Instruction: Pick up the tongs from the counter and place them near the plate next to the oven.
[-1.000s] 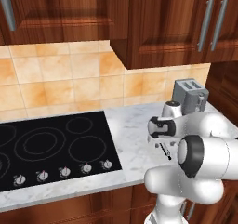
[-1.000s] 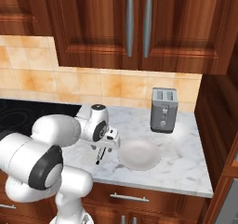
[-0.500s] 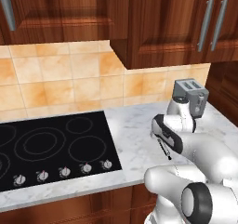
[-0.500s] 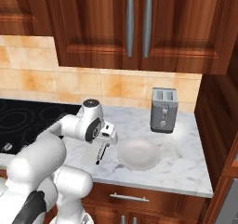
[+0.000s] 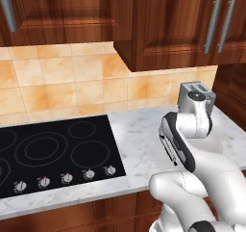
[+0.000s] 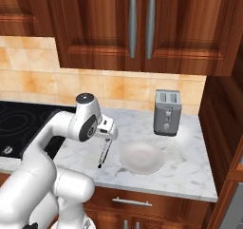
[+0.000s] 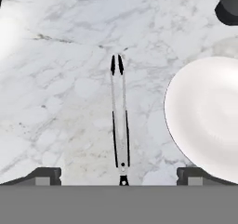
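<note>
Tongs [image 7: 119,116] lie flat on the bench [image 7: 56,79], just beside the plate [image 7: 209,116], not touching. Fingers [image 7: 46,175] spread wide above them, holding nothing. Thin, stiff, slick metal, probably light; best pinched mid-shaft across the two arms.

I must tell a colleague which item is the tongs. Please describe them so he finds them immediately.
Start at the silver toaster on the marble counter. In front lies a pale round plate; the tongs lie beside it, toward the cooktop. They alone are long, thin, silvery, black-tipped.
</note>
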Motion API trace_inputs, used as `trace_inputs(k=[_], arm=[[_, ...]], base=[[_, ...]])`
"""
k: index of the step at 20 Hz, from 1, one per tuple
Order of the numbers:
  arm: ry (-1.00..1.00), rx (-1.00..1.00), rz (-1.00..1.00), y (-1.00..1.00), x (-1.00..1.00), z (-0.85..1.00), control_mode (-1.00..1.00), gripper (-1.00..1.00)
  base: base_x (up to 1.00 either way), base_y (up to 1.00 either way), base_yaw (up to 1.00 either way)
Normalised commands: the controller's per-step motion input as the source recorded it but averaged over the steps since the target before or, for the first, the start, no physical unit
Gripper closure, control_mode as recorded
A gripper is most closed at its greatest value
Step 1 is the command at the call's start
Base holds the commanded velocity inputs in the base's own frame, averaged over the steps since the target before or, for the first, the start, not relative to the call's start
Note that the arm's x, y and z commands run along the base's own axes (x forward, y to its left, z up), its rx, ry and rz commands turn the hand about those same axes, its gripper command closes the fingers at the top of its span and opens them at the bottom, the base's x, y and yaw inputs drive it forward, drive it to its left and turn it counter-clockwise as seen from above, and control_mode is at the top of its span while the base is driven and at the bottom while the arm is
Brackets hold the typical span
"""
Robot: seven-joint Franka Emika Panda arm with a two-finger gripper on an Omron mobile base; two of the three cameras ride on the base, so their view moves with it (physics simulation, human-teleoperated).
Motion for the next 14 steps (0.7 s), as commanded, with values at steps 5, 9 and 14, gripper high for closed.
trace_inputs(k=[5, 9, 14], arm=[[-0.17, 0.00, 0.00, 0.08, -0.46, 0.33, -1.00, -1.00], [-0.23, 0.00, 0.00, 0.12, -0.64, 0.23, -1.00, -1.00], [-0.31, -0.03, -0.02, 0.09, -0.65, 0.38, -1.00, -1.00]], base=[[0.00, 0.00, 0.00], [0.00, 0.00, 0.00], [0.00, 0.00, 0.00]])
